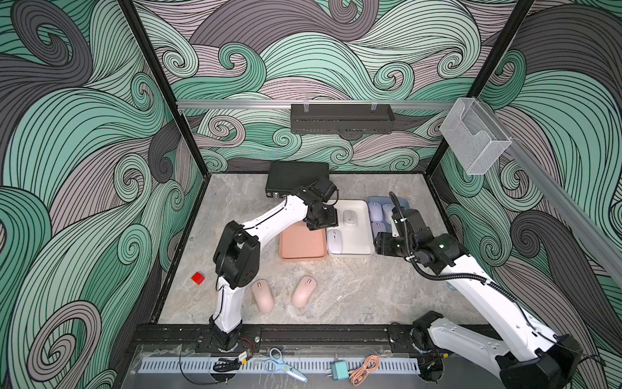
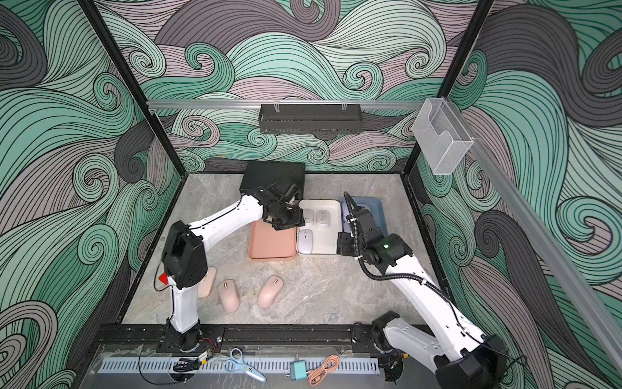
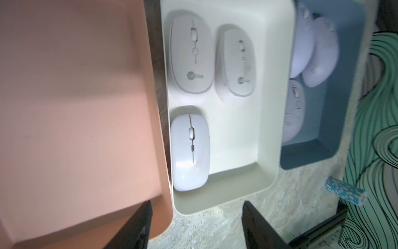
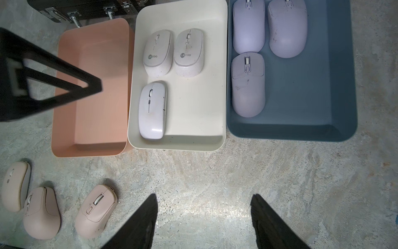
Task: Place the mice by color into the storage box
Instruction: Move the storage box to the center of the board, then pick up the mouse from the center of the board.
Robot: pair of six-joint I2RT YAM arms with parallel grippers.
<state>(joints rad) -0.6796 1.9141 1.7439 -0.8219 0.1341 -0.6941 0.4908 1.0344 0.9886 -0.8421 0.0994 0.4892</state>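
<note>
The stone-patterned surface (image 1: 353,296) carries three shallow plastic trays with rounded corners and smooth matte walls, set side by side. The pink tray (image 4: 92,97) is empty. The white tray (image 4: 193,107) holds three white mice (image 4: 153,111), two ribbed at the sides and one glossy. The blue tray (image 4: 301,103) holds three purple mice (image 4: 247,86). The left tool (image 3: 197,204) hovers over the gap between the pink and white trays, jaws parted with nothing between them. The right tool (image 4: 204,196) hangs above bare surface in front of the trays, likewise spread and empty. The three pink mice (image 4: 41,212) lie on the surface near the left arm's base, well apart from the pink tray. Two sit close enough that they may touch, and the third lies near them. These look light and rigid: hard shells with a domed back, a satin finish and a scroll wheel on top. The curved, smooth back would likely let a jaw slide, so the safer hold seems to be across the narrow flanks at mid-length. The two crowded mice may need separating, or the lone one taken first.
</note>
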